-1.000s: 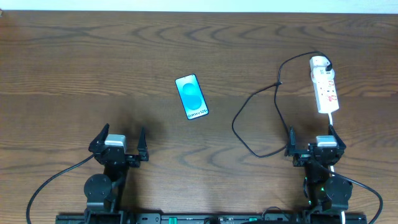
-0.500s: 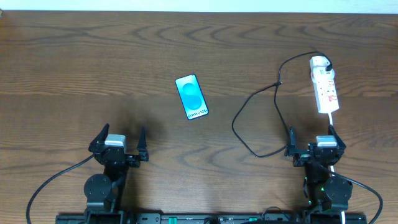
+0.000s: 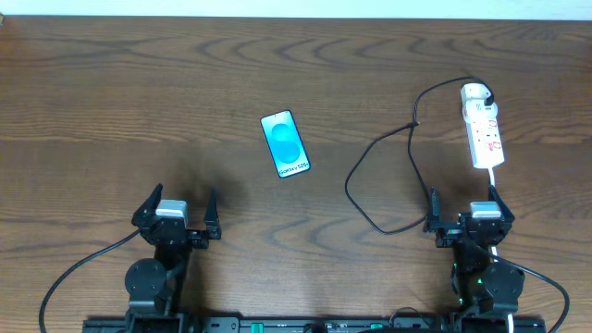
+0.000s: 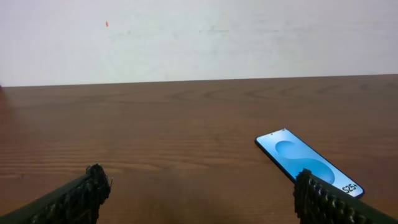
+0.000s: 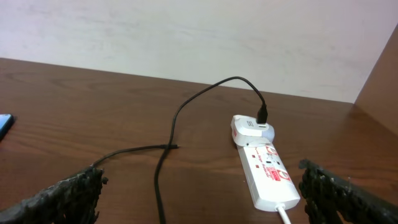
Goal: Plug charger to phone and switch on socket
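— What does the slim rectangular smartphone with the bright blue screen and black bezel look like?

— It lies flat on the dark brown wooden bench, face up, slightly askew, left of centre. It is well apart from the long narrow white power strip with red markings at the far right.

— And the long thin black charger cable?

— It leaves the rounded white plug at the strip's far end, arcs over, and loops wide across the bench towards the right claw. It does not touch the phone.

— Any writing?

— There is small dark text at the phone's near end. In the left wrist view its tail looks like "S25"; the rest is too small. The strip's red print is unreadable.

— The claws?

— The left claw and the right one both stand spread apart at the near edge, holding nothing.

— Any change from a second ago?

— None; phone, cable, strip and both arms sit exactly as before.
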